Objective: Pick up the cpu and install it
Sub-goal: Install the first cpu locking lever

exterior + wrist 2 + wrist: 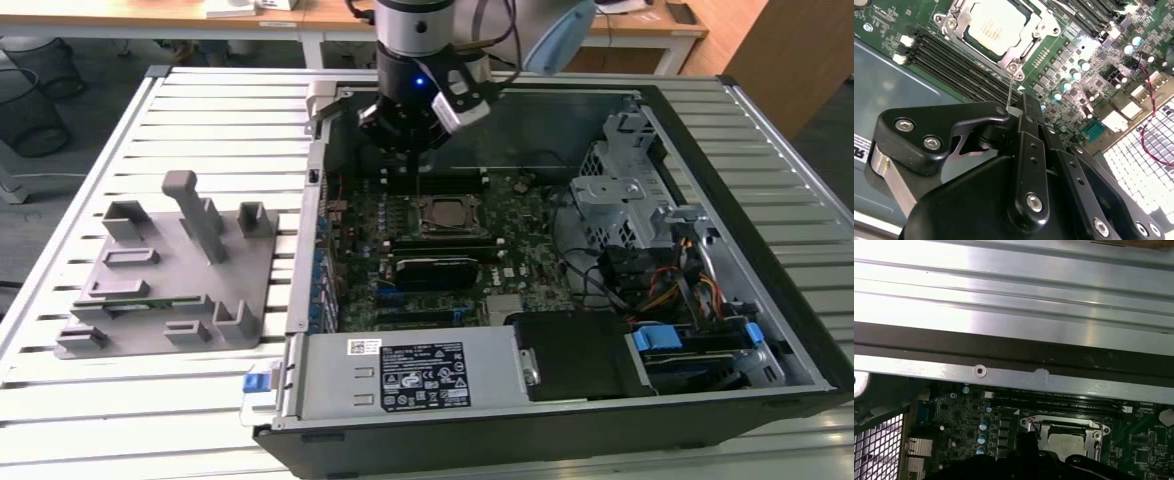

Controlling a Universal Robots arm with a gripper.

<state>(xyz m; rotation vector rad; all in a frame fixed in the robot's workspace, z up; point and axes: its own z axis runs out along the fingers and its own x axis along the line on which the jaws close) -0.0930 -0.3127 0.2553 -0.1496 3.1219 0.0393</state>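
Note:
The cpu [445,214] lies flat in its socket on the green motherboard, silvery top up, with the metal socket frame around it. It shows in both wrist views [993,26] [1066,442]. My gripper [407,162] hangs inside the open computer case, just above the far edge of the socket. In the second wrist view the gripper [1021,102] has its black fingers closed together. A thin wire socket lever [1011,90] rises from the socket's corner up to the fingertips.
A grey fixture plate [160,270] with upright blocks stands on the slatted table at the exterior view's left. Inside the case sit a black heatsink block [434,270], the power supply [400,370], a drive cage [621,190] and cable bundles [667,290].

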